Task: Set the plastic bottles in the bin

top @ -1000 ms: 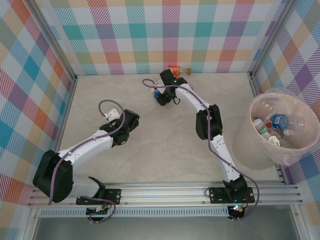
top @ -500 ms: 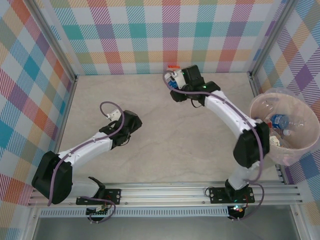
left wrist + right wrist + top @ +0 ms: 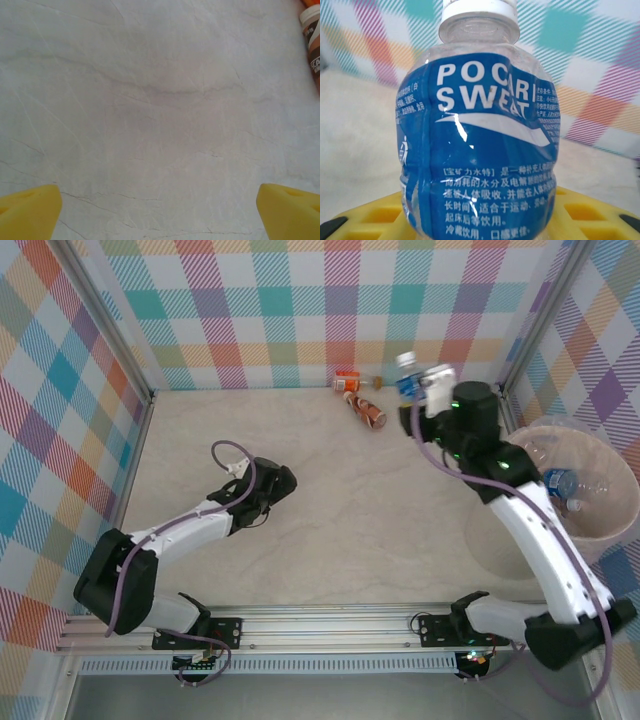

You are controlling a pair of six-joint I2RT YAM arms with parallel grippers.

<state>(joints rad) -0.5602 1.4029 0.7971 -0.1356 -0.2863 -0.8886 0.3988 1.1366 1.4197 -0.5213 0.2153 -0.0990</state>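
bottle: the blue-label bottle (image 3: 407, 381) is off the table (image 3: 330, 530) and up in the air by the far wall, just left of the bin (image 3: 482, 528). a second ago it was low at the far middle of the table.
right gripper: your right gripper (image 3: 420, 390) is clamped narrow on that bottle's lower body. on the wrist view the yellow fingers (image 3: 592, 217) press against the label and the white cap (image 3: 479, 12) points away from the camera.
what moved: the right arm has swung from the middle of the table over to the right side, taking the bottle along. it is near the bin's rim but not yet over the mouth.
left gripper: your left gripper (image 3: 283, 480) is spread wide and holds nothing. its pads (image 3: 30, 212) frame bare table, and the arm reaches a little farther to the right than a second ago.
uncovered: with the right arm out of the way, an orange bottle (image 3: 347, 379) and a brown bottle (image 3: 369, 412) show at the far edge, close together.
in the bin: several bottles (image 3: 560, 483) already lie inside.
meaning: the pick looks done and the carry is under way. you should get the bottle fully over the mouth before you let go. two bottles are left on the table, and your right gripper looks closest to them.
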